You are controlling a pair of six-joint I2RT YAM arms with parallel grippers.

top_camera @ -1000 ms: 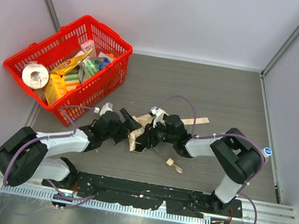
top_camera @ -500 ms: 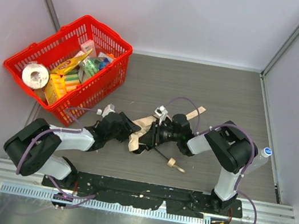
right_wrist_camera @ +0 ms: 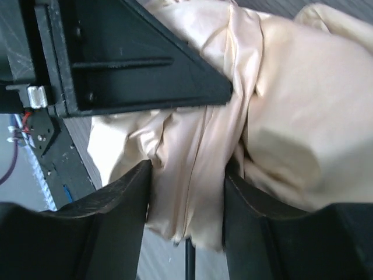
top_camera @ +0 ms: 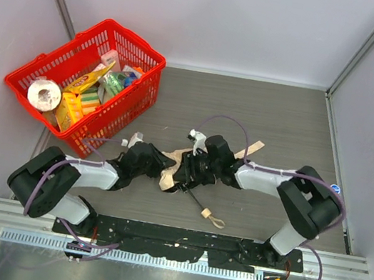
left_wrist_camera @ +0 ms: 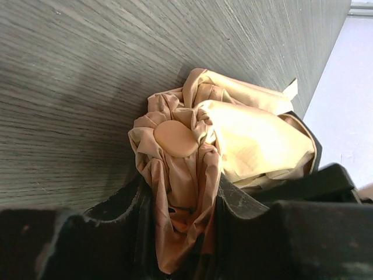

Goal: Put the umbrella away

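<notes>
We see the umbrella (top_camera: pixel 169 172) lying on the grey surface (top_camera: pixel 284 121), near its middle and between the two arms. The beige fabric is bunched into a crumpled bundle. A thin black shaft (top_camera: pixel 196 200) comes out of the bundle toward the near edge and ends in a small tan handle (top_camera: pixel 207 213) with a cord loop.

The left end effector (left_wrist_camera: pixel 183 207) is narrowly open and clamps a fold of the fabric. Both of its black fingers (left_wrist_camera: pixel 131 213) press on the cloth, one from each side. In the left wrist view, a round tan disc (left_wrist_camera: pixel 175 138) sits on the bundle just beyond this fold.

The right end effector (right_wrist_camera: pixel 186 186) meets the bundle from the other side. Fabric fills the gap between its two fingers (right_wrist_camera: pixel 119 195) and touches both. We cannot tell if these fingers really squeeze the cloth or only stand around it.

The red basket (top_camera: pixel 148 75), with groceries in it, stands at the far left corner, apart from the umbrella.
</notes>
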